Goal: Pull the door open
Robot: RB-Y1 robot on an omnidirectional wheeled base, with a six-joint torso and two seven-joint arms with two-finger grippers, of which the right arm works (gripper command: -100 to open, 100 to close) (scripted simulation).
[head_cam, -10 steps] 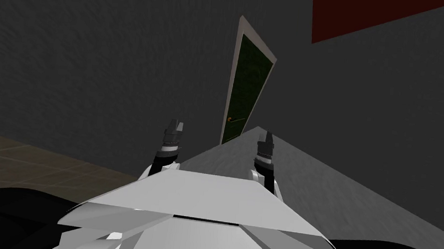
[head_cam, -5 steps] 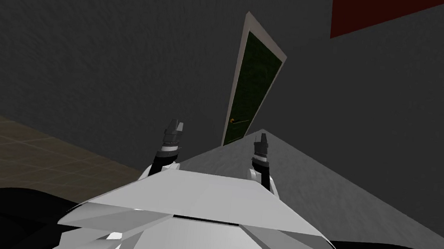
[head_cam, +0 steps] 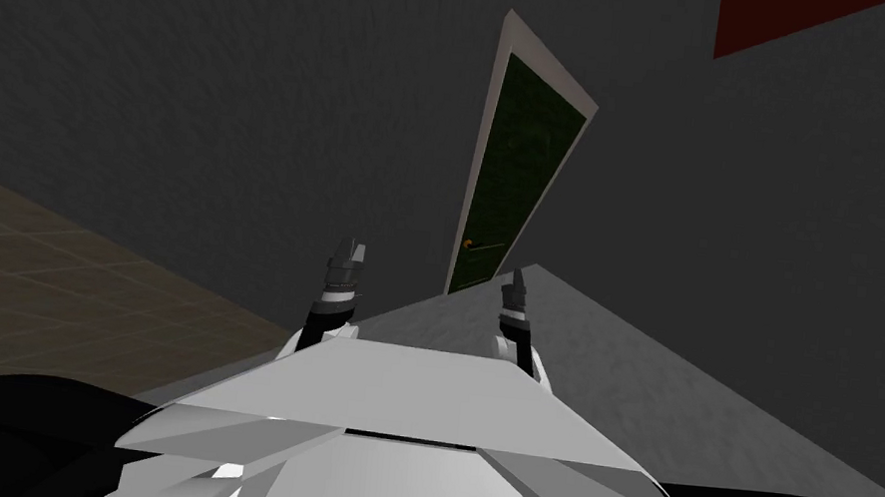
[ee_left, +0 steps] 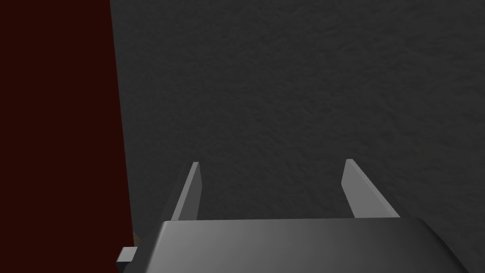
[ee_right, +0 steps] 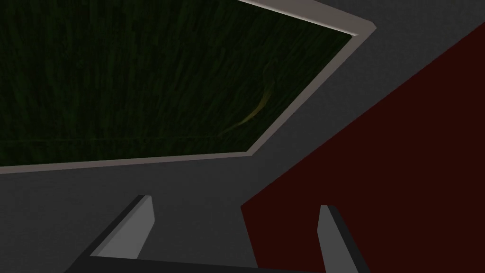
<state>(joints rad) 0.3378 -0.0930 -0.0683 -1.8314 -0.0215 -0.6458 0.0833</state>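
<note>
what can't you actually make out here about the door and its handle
Handle: in the head view, too small to tell its shape or which way it turns.
Foot of the door: in the head view, hidden behind the lighter grey surface.
Door shut or ajar: no view settles it.
Dark red patch: cut off by the head view's top edge.

The door [head_cam: 519, 177] stands ahead in the wall [head_cam: 194, 89] — beyond the right hand [head_cam: 516, 281], well apart.
</note>
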